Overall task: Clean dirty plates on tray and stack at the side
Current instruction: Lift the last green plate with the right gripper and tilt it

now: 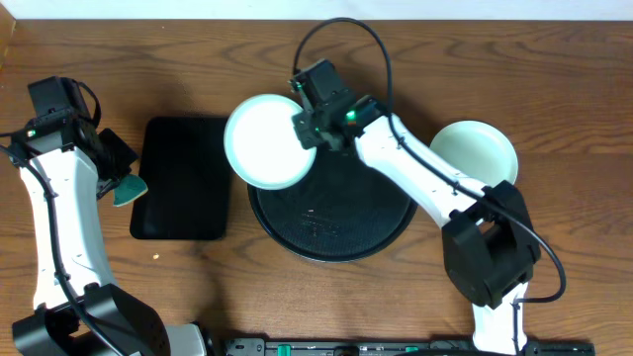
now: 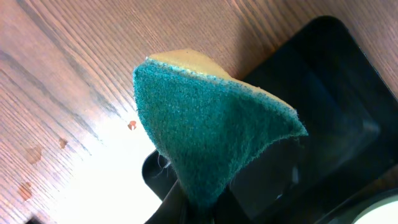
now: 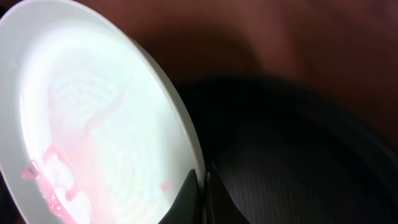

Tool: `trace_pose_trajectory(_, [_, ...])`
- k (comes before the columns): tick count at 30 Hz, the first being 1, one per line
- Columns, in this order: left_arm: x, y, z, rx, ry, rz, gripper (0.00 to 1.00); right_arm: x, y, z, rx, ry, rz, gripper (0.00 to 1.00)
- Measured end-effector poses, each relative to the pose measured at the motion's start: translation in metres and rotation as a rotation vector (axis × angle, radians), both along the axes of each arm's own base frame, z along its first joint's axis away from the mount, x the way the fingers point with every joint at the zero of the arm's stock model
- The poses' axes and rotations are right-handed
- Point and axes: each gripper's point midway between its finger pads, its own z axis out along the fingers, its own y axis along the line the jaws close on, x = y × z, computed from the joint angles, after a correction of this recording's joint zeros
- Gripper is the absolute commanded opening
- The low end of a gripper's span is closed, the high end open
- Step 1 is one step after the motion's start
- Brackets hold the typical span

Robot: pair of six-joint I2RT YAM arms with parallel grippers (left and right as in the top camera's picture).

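The right gripper (image 1: 310, 127) is pinching the right rim of a pale mint-blue plate (image 1: 267, 141). In the right wrist view the two fingers are pressed on the rim from both sides, and the plate looks tilted. Its inner face carries thin red streaks (image 3: 59, 180), so this plate is not yet clean. It hangs over the upper left edge of the round black tray (image 1: 331, 222), partly above the tray and partly above the wooden table (image 1: 495, 59). I see no other plate on the tray. To the right of the tray, well apart from the gripper, a second pale plate (image 1: 477, 150) rests on the table. It looks clean from above, but I cannot tell if another plate lies under it, and a yellow plate is not visible. On the far left, the left gripper (image 1: 121, 183) is closed on a green sponge (image 2: 211, 137) with a yellow back, just beside the rectangular black tray (image 1: 183, 178). I judge that the task is about in the middle: one plate seems already put aside, the held plate needs wiping with the sponge, and then stacking at the side.
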Motion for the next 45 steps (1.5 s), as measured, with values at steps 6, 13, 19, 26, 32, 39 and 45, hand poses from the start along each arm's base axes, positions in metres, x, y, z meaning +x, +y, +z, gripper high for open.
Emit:
trace_pose_trajectory(6, [0.000, 0.000, 0.000, -0.003, -0.001, 0.000, 0.07, 0.005, 0.035, 0.025, 0.021, -0.171, 0.040, 0.01])
trace_pose_trajectory(13, [0.000, -0.004, -0.001, -0.020, -0.001, -0.002, 0.08, 0.004, 0.074, 0.058, 0.083, -0.340, 0.090, 0.01])
trace_pose_trajectory(19, [-0.001, -0.005, -0.001, -0.026, 0.001, -0.004, 0.07, 0.013, 0.103, 0.079, 0.143, -0.497, 0.131, 0.01])
trace_pose_trajectory(26, [-0.001, -0.005, -0.001, -0.028, -0.001, -0.004, 0.07, 0.018, 0.134, 0.058, 0.097, -0.637, 0.240, 0.01])
trace_pose_trajectory(32, [-0.001, -0.005, -0.001, -0.027, -0.001, -0.004, 0.07, 0.022, 0.148, 0.087, 0.066, -0.851, 0.313, 0.01])
trace_pose_trajectory(39, [-0.001, -0.005, -0.001, -0.027, -0.002, -0.004, 0.07, 0.026, 0.149, 0.114, 0.018, -1.004, 0.333, 0.01])
trace_pose_trajectory(45, [-0.001, -0.005, -0.001, -0.027, -0.001, -0.004, 0.07, 0.026, 0.149, 0.136, -0.011, -1.120, 0.344, 0.01])
